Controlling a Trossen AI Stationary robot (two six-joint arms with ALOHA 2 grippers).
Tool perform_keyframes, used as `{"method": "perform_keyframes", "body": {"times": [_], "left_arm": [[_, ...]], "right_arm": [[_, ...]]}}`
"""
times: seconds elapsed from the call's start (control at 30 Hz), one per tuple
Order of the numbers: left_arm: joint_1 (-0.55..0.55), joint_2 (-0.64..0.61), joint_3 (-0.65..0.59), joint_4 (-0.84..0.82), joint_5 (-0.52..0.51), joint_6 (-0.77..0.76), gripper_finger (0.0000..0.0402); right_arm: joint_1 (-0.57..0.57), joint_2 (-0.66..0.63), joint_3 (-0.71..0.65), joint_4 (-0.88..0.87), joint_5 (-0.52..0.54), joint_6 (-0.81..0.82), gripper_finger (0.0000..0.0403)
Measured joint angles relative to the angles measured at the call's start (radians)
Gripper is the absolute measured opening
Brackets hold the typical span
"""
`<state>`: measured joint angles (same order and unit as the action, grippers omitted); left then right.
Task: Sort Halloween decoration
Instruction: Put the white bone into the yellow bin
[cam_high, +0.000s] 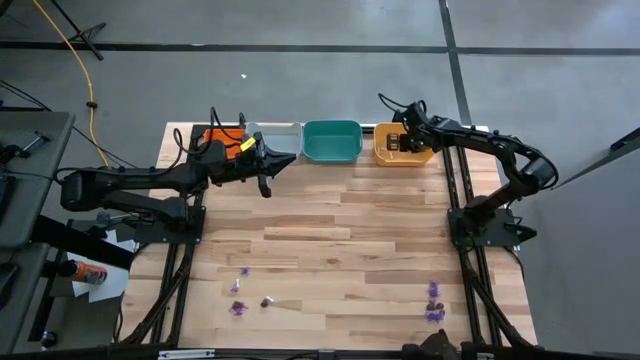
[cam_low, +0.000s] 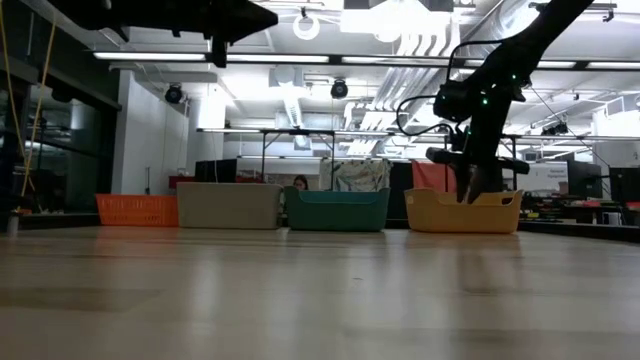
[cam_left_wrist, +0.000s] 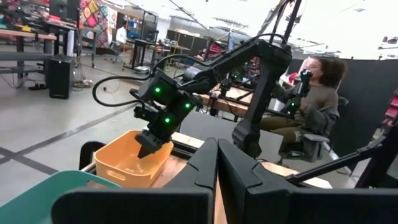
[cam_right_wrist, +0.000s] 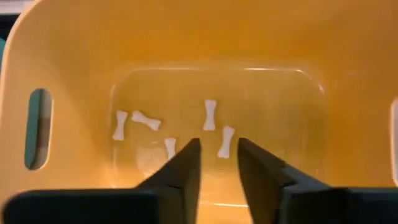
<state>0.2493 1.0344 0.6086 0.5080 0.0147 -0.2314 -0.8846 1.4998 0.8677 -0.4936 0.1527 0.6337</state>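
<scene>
While poised inside smooth yellow plastic tray (cam_right_wrist: 74, 43) at counter's 1 o'clock, right gripper (cam_right_wrist: 217, 163) jaws narrowly parted, empty, above five pale bone-shaped trinkets (cam_right_wrist: 210, 115). Left gripper (cam_high: 264, 172) near 11 o'clock, jaws closed. Purple trinkets (cam_high: 434, 302) scattered toward 5 and 7 o'clock on wood-plank counter (cam_high: 330, 240).

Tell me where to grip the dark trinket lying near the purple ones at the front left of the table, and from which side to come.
Judging by the high view, come straight down from above on the dark trinket: it lies flat on the bare table, apart from the purple trinkets. It is too small to show any shape, so close across its middle. The left pincer is nearer.
</scene>
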Motion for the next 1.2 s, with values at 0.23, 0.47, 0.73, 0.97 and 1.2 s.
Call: {"method": "perform_keyframes", "body": {"times": [0.23,0.47,0.73,0.97,1.2], "left_arm": [[0.000,0.000,0.000,-0.015,0.000,-0.003,0.0000],[0.000,0.000,0.000,-0.017,0.035,-0.037,0.0000],[-0.001,0.000,0.000,-0.039,0.070,-0.047,0.0000],[-0.001,0.000,0.000,-0.040,0.071,-0.046,0.0000],[-0.001,0.000,0.000,-0.040,0.071,-0.026,0.0000]], "right_arm": [[0.000,-0.006,0.021,0.033,-0.033,-0.016,0.0198],[0.105,-0.106,0.024,0.284,-0.353,-0.124,0.0219],[0.433,-0.191,0.024,0.538,-0.471,-0.199,0.0220],[0.660,-0.194,0.024,0.754,-0.341,-0.313,0.0220],[0.738,-0.194,0.024,0.790,-0.190,-0.474,0.0213]]}}
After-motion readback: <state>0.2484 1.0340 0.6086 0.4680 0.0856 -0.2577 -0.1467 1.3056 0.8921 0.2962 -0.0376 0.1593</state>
